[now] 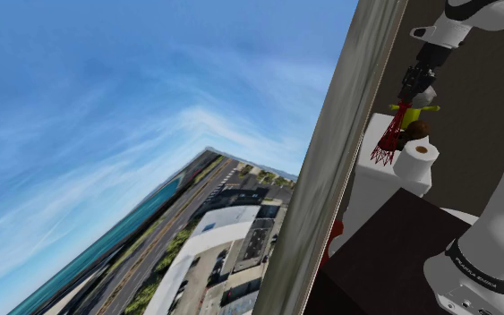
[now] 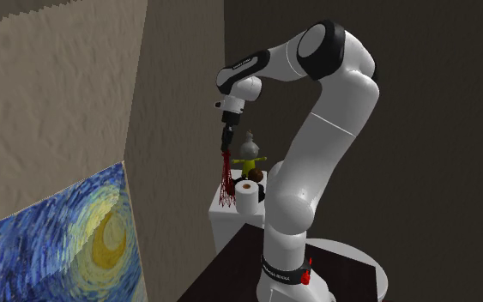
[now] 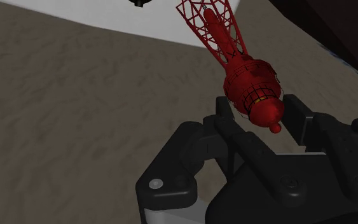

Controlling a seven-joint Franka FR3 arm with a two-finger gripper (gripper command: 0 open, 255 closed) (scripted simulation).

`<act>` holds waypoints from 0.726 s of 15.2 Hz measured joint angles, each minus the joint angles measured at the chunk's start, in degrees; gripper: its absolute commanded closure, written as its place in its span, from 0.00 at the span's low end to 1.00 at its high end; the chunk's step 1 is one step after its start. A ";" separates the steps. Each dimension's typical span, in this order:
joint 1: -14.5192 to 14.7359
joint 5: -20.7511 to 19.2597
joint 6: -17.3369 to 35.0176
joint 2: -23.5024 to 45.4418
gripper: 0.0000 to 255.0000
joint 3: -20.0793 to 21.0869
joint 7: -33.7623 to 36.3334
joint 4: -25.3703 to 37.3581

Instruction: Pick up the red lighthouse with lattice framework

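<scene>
One object is in the grip. The all-black two-finger gripper (image 3: 260, 113) is pinched on the bulbous lantern end of the red lattice-framed lighthouse (image 3: 244, 76), with a finger on either side of the rounded cap. The hold sits at the very tip of the tower.

From across the room, the lighthouse hangs below the hand with its flared lattice base downward, over the wall-side edge of the white block-shaped pedestal (image 2: 231, 225). I cannot tell whether the base touches the pedestal top or is just clear of it. Just beside it on the same top stand a white paper roll (image 2: 248, 190), a small brown ball-like object (image 2: 255, 176) and a yellow-green figurine with a grey head (image 2: 250, 159).

Risks noted:
- The clamped surface is round and tapering, so the cap could slip out or pivot between the fingers.
- The long body hanging from a tip hold could swing in a quick move and knock the roll or the figurine.
- Sideways travel before the base is clear could snag the open lattice on the pedestal edge.
- The grey-brown wall (image 2: 179, 111) is close, leaving little room on that side.
</scene>
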 measured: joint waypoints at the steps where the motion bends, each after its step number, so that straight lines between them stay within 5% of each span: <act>1: 0.00 0.00 -0.01 0.01 1.00 0.01 0.01 0.00; 11: -0.14 0.26 -6.01 -0.62 1.00 1.87 1.15 5.27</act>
